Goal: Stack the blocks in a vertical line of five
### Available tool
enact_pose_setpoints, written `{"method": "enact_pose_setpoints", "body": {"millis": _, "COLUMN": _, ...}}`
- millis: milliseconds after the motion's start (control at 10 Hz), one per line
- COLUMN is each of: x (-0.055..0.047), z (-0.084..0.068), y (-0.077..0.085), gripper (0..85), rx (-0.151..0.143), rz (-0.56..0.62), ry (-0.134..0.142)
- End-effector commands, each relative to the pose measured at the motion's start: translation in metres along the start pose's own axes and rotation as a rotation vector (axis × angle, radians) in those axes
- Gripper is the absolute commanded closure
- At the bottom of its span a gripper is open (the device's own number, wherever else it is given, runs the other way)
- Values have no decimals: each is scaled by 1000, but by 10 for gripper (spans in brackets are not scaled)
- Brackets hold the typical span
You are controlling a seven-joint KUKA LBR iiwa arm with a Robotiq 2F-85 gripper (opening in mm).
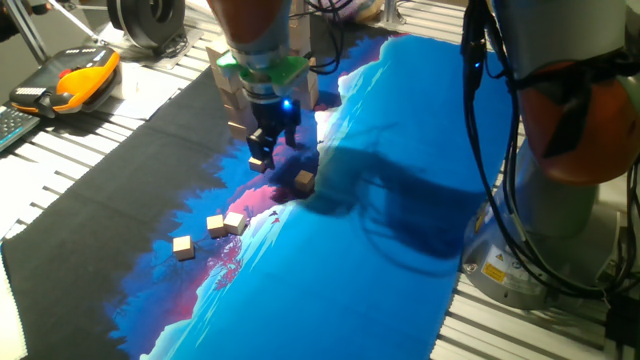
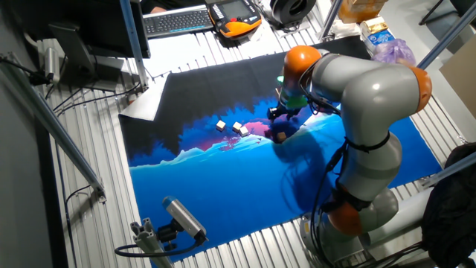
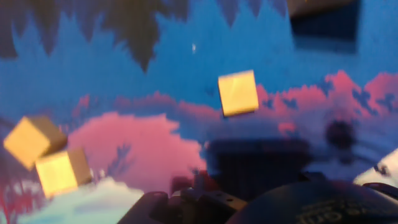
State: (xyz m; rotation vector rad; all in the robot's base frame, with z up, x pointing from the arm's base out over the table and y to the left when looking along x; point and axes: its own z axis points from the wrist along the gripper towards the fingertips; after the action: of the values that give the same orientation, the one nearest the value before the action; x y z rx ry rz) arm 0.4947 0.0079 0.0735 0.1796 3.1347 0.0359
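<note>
Several small tan blocks lie singly on the blue and pink mat. One block (image 1: 258, 161) sits right under my gripper (image 1: 270, 150), by its left fingertip, and another block (image 1: 304, 180) rests just in front to the right. A touching pair of blocks (image 1: 226, 223) and a lone block (image 1: 183, 246) lie further forward to the left. My gripper (image 2: 285, 113) hangs low with its fingers apart and nothing between them. The blurred hand view shows one block (image 3: 238, 92) ahead on the mat and the pair (image 3: 46, 155) at the left. None is stacked.
Larger pale wooden blocks (image 1: 226, 80) stand just behind the gripper at the mat's far edge. An orange and black pendant (image 1: 70, 80) lies at the back left. The arm's grey base (image 1: 560, 220) and its cables fill the right side.
</note>
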Motion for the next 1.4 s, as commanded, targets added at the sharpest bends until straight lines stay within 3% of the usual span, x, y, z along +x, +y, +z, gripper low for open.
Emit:
{"method": "enact_pose_setpoints", "body": {"millis": 0, "x": -4, "z": 1, "y": -2, "gripper": 170, "rx": -2, "rz": -2, "ry": -11}}
{"method": "enact_pose_setpoints", "body": {"millis": 200, "x": -9, "z": 1, "y": -4, "gripper": 170, "rx": -2, "rz": -5, "ry": -17}}
{"method": "enact_pose_setpoints", "body": {"millis": 700, "x": -8, "z": 1, "y": -4, "gripper": 170, "rx": 2, "rz": 28, "ry": 5}}
{"method": "enact_pose_setpoints", "body": {"millis": 900, "x": -8, "z": 1, "y": -4, "gripper": 170, "rx": -7, "rz": 49, "ry": -24}}
{"method": "enact_pose_setpoints", "body": {"millis": 1100, "x": -8, "z": 1, "y": -4, "gripper": 170, "rx": -16, "rz": 49, "ry": -20}}
{"method": "enact_pose_setpoints", "body": {"millis": 1200, "x": -8, "z": 1, "y": -4, "gripper": 0, "rx": -7, "rz": 51, "ry": -24}}
{"method": "enact_pose_setpoints", "body": {"millis": 1300, "x": -8, "z": 1, "y": -4, "gripper": 0, "rx": -9, "rz": 51, "ry": -15}}
